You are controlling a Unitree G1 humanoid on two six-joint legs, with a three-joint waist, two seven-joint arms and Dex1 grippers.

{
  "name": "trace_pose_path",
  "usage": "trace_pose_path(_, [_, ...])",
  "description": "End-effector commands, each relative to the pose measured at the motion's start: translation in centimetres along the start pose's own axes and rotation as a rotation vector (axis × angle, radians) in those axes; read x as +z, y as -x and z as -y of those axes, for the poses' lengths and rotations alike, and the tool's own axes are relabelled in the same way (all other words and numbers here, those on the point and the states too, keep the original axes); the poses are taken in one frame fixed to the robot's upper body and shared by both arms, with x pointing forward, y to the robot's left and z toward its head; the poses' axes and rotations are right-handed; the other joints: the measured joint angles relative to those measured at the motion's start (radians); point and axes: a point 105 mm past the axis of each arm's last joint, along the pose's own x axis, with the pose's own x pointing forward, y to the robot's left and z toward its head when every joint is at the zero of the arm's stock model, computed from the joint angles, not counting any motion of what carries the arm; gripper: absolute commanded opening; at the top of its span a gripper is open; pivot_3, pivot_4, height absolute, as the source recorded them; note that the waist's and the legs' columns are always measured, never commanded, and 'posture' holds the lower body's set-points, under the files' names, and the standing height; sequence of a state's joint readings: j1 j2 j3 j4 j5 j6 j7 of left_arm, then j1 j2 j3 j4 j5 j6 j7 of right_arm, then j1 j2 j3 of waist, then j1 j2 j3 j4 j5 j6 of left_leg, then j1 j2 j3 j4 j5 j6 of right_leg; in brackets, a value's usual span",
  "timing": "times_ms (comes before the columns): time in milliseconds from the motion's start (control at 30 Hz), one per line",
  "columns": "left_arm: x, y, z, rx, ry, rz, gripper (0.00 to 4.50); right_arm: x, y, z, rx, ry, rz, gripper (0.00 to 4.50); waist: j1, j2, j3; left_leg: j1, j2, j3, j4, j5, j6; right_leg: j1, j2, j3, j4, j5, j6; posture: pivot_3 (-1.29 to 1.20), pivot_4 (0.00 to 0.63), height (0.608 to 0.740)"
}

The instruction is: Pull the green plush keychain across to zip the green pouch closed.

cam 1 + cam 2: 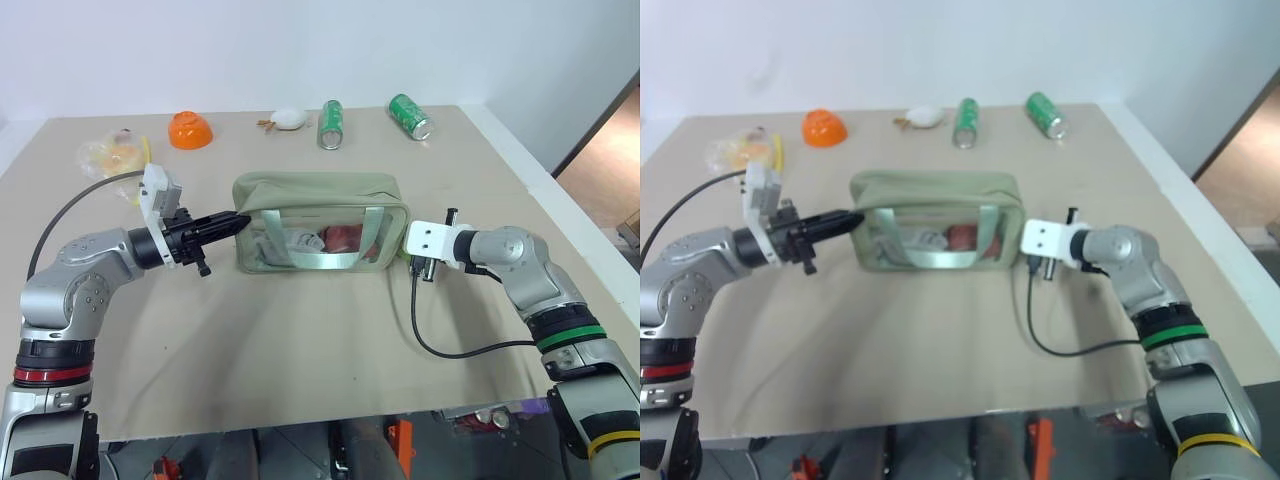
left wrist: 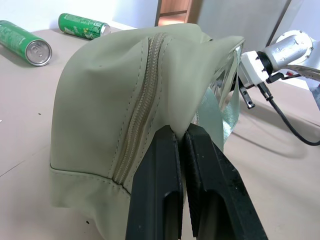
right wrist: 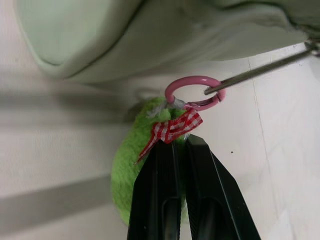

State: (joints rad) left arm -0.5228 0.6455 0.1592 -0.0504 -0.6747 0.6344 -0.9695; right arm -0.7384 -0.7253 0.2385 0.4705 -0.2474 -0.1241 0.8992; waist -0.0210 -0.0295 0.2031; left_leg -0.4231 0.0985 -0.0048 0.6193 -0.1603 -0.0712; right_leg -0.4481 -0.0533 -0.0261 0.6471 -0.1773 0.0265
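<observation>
two eye views: boxy sage fabric green pouch (image 1: 320,222) with clear panel mid-bench (image 1: 300,340).
left wrist: left gripper (image 2: 181,136) fingers clenched on pouch fabric beside zip.
right wrist: right gripper (image 3: 181,142) fingers pinching fuzzy green plush keychain (image 3: 131,165) at gingham bow, pink ring above.

Two green cans (image 1: 330,124), orange bowl (image 1: 189,129), crinkly bag (image 1: 113,153).

Pouch (image 1: 320,200) sits mid-table (image 1: 300,340); behind it lie two cans (image 1: 331,123), a bowl (image 1: 190,130) further left
</observation>
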Motion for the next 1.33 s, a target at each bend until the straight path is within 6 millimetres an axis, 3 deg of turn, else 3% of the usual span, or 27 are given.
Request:
trace_pose_path(33, [1.1, 0.5, 0.2, 0.002, -0.038, 0.017, 0.0, 1.0, 2.8, 2.3, -0.028, -0.205, 0.107, 0.7, 0.0, 0.0, 0.0, 0.0, 0.0, 0.0, 0.0, 0.0, 0.0, 0.0, 0.0, 0.0, 0.0, 0.0, 0.0, 0.0, 0.15, 0.74])
trace_pose_path(67, [1.1, 0.5, 0.1, 0.002, -0.037, 0.017, 0.0, 1.1, 3.7, 3.1, -0.046, -0.26, 0.133, 0.91, 0.0, 0.0, 0.0, 0.0, 0.0, 0.0, 0.0, 0.0, 0.0, 0.0, 0.0, 0.0, 0.0, 0.0, 0.0, 0.0, 0.15, 0.74])
trace_pose_path(133, [1.0, 0.5, 0.2, 0.001, -0.035, 0.016, 0.0, 1.3, 4.9, 3.8, -0.067, -0.311, 0.165, 1.73, 0.001, 0.0, 0.0, 0.0, 0.0, 0.0, 0.0, 0.0, 0.0, 0.0, 0.0, 0.0, 0.0, 0.0, 0.0, 0.0, 0.15, 0.74])
trace_pose_path(267, [0.9, 0.4, 0.1, 0.002, -0.032, 0.011, 0.0, 2.4, 7.1, 3.6, -0.01, -0.392, 0.245, 3.02, 0.001, 0.0, 0.0, 0.0, 0.0, 0.0, 0.0, 0.0, 0.0, 0.0, 0.0, 0.0, 0.0, 0.0, 0.0, 0.0, 0.15, 0.74])
trace_pose_path(333, [0.9, 0.4, 0.0, 0.009, -0.018, 0.013, 0.0, 2.8, 8.1, 3.7, 0.003, -0.458, 0.29, 3.02, 0.001, 0.0, 0.0, 0.0, 0.0, 0.0, 0.0, 0.0, 0.0, 0.0, 0.0, 0.0, 0.0, 0.0, 0.0, 0.0, 0.15, 0.74])
trace_pose_path(467, [1.8, 0.8, -0.9, 0.068, 0.012, 0.054, 1.41, 3.1, 9.4, 3.4, -0.001, -0.504, 0.328, 3.06, 0.001, 0.0, 0.0, 0.0, 0.0, 0.0, 0.0, 0.0, 0.0, 0.0, 0.0, 0.0, 0.0, 0.0, 0.0, 0.0, 0.15, 0.74])
trace_pose_path(733, [3.0, 3.8, 0.5, 0.06, 0.049, 0.088, 4.07, 4.5, 11.0, 3.0, -0.007, -0.569, 0.426, 3.06, -0.001, 0.0, 0.0, 0.0, 0.0, 0.0, 0.0, 0.0, 0.0, 0.0, 0.0, 0.0, 0.0, 0.0, 0.0, 0.0, 0.15, 0.74])
trace_pose_path(833, [3.4, 6.6, 0.5, 0.126, 0.078, 0.15, 4.07, 5.9, 12.1, 2.9, -0.012, -0.614, 0.518, 3.06, -0.001, 0.0, 0.0, 0.0, 0.0, 0.0, 0.0, 0.0, 0.0, -0.001, 0.0, 0.001, 0.0, -0.001, -0.001, 0.0, 0.15, 0.74])
trace_pose_path(1033, [0.8, 9.8, -0.6, 0.345, 0.133, 0.147, 4.07, 7.7, 12.2, 0.4, 0.044, -0.68, 0.572, 3.06, 0.002, -0.001, 0.0, 0.0, 0.0, 0.0, 0.0, -0.001, 0.0, -0.001, 0.0, 0.0, 0.0, -0.001, -0.001, 0.0, 0.15, 0.74])
trace_pose_path(1200, [-0.1, 10.4, -1.2, 0.404, 0.22, 0.218, 4.07, 7.5, 11.1, -1.4, 0.065, -0.732, 0.541, 3.06, 0.003, -0.002, 0.0, -0.001, 0.0, -0.001, 0.004, -0.001, 0.0, 0.001, -0.001, 0.0, 0.0, 0.0, -0.001, 0.0, 0.15, 0.74])
trace_pose_path(1333, [-0.5, 10.4, -1.3, 0.391, 0.241, 0.221, 4.07, 6.7, 10.7, -1.5, 0.04, -0.752, 0.508, 3.06, 0.002, -0.002, 0.001, -0.001, 0.0, -0.001, 0.005, -0.001, 0.0, 0.001, -0.001, 0.0, 0.0, 0.0, -0.001, 0.0, 0.15, 0.74])
